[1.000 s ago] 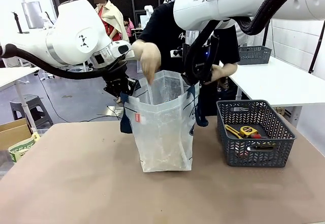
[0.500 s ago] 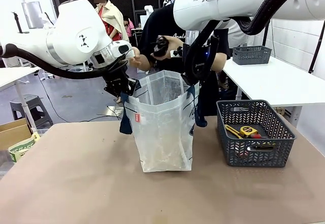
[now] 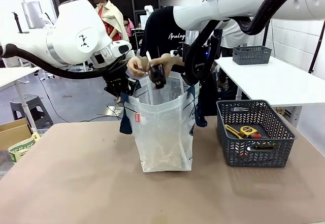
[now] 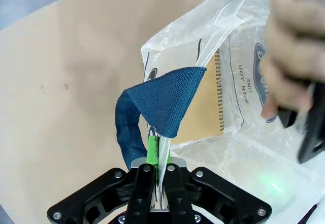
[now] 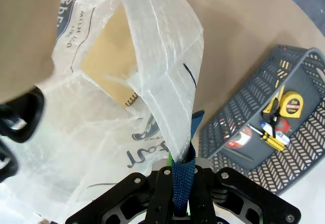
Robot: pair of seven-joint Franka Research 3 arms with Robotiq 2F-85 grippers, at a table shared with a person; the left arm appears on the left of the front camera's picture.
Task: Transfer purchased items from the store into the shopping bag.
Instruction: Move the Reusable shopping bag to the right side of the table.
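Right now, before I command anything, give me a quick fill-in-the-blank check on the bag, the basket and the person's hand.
The left gripper and right gripper each pinch the shopping bag with ____ jaws.
The person's hand holds a dark item at the open top of the ____.
In the grey basket, the tape measure is coloured ____.
Missing words: shut; shopping bag; yellow.

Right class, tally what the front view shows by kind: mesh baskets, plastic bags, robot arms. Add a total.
Dark grey lattice plastic baskets: 2
Translucent whitish plastic shopping bag: 1
White robot arms: 2
Total: 5
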